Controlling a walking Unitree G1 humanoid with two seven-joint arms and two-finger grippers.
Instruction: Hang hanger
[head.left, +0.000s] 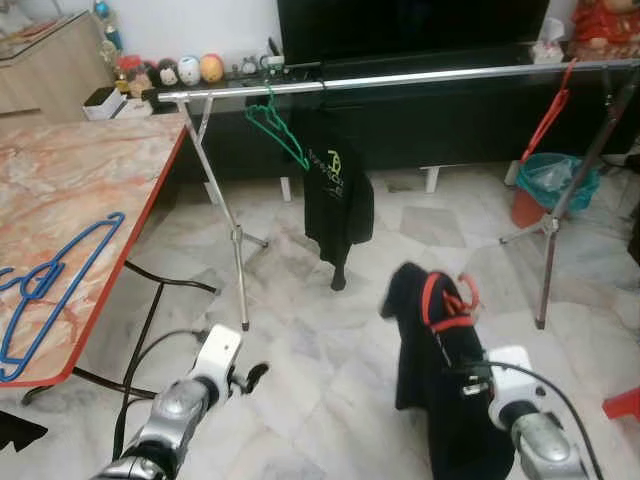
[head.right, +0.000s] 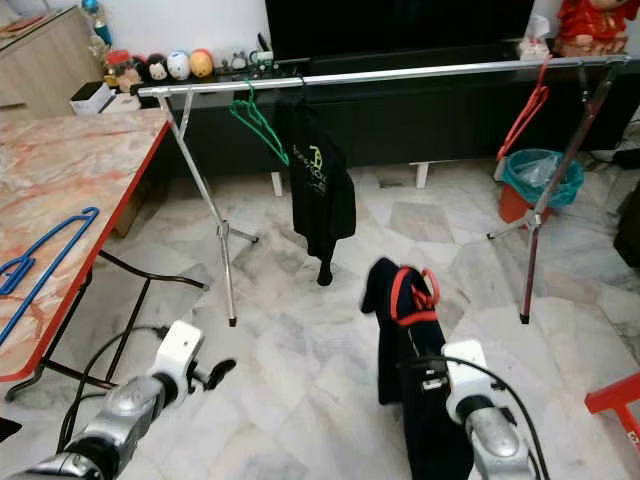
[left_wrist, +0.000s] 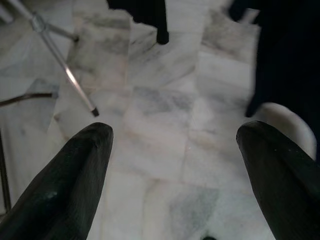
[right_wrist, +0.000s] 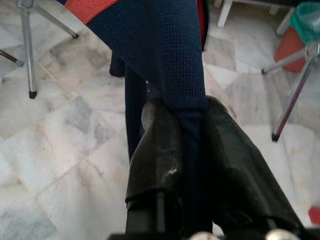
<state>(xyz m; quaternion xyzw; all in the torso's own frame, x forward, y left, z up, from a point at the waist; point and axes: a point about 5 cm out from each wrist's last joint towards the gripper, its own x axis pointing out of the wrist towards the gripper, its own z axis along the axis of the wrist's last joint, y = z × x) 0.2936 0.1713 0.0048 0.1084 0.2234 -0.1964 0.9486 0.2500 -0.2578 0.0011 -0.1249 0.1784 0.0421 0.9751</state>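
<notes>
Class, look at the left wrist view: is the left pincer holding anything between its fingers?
No. The left pincer stands open, and between its two black fingers lies only bare marble floor.

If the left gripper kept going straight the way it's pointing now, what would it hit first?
Probably the bare marble floor. The open left gripper aims down at tiles between the rack leg and the dark garment; depth is uncertain.

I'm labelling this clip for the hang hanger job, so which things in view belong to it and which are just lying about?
Belongs to the job:
- right pincer, shut on the dark garment
- red hanger inside that garment
- clothes rail

Just lying about:
- blue hanger on the marble table
- green hanger
- hung black shirt
- bin
- left pincer, open
</notes>
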